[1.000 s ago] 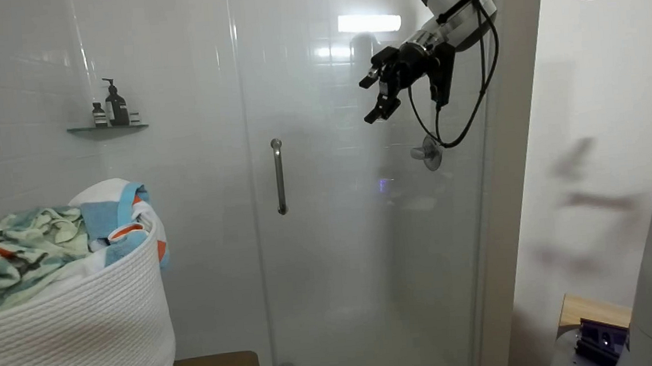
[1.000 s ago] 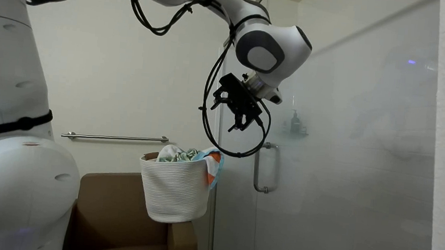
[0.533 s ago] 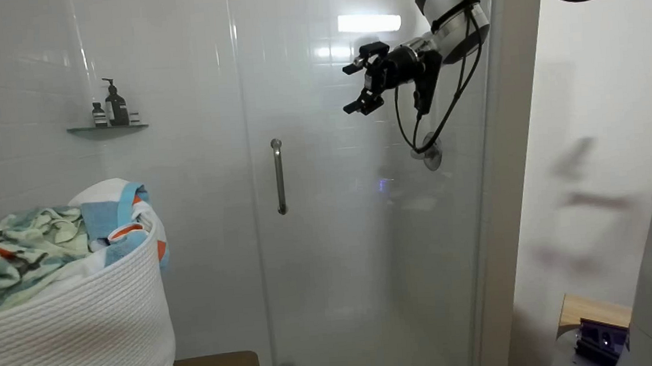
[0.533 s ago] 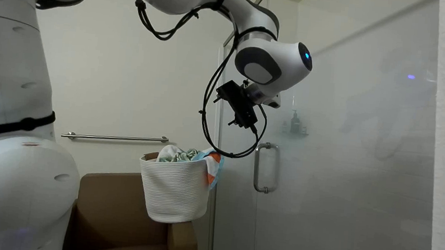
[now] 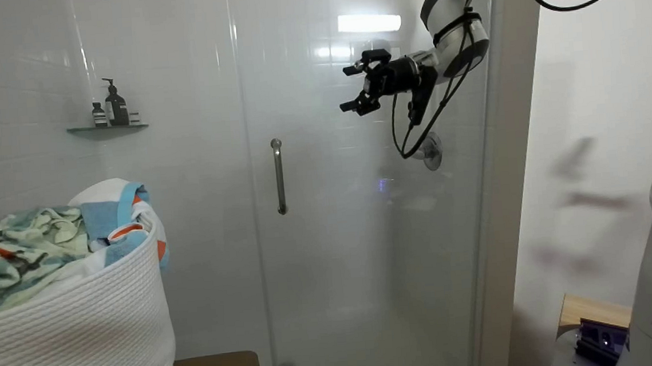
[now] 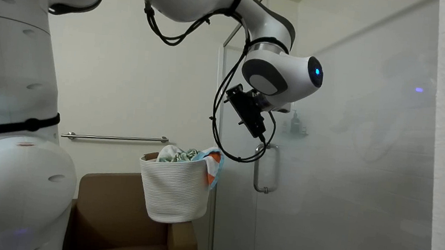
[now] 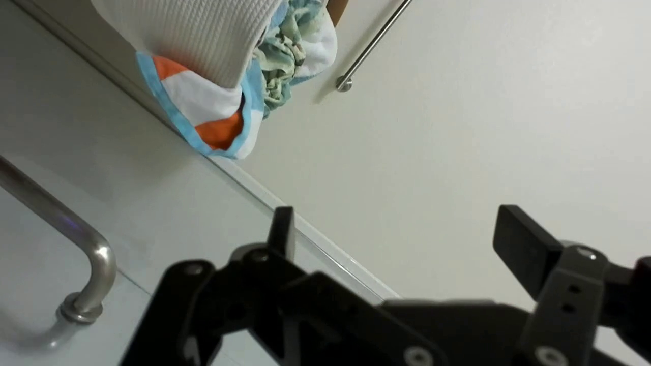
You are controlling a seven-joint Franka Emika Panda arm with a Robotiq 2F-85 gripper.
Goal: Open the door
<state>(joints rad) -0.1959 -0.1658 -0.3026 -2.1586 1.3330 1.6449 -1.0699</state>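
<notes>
The gripper point(image 5: 349, 89) is hanging free on the room side of the door point(image 5: 332, 268); its jaws are standing wide apart, nothing sitting between them; the cable loop point(image 6: 239, 159) is dangling below and, in an exterior view, overlapping the top of the handle point(image 6: 256, 170); whether they are touching is not showing; snagging is possibly posing a risk. The handle is lying outside the jaws, past the finger point(image 7: 281, 231) at the left of the wrist view; it is sitting lower than the gripper and over toward the fixed panel point(image 6: 234, 214), its long axis running vertically; the jaws' spread is slanting across that axis; the coming move is probably calling for lowering, reaching across and rolling the gripper. The door is standing flush with the panel, apparently closed; farther off, the basket point(image 6: 174, 193) is holding towels point(image 6: 179, 155); the rail point(image 6: 116, 137) is running along the wall point(image 6: 137, 85).
</notes>
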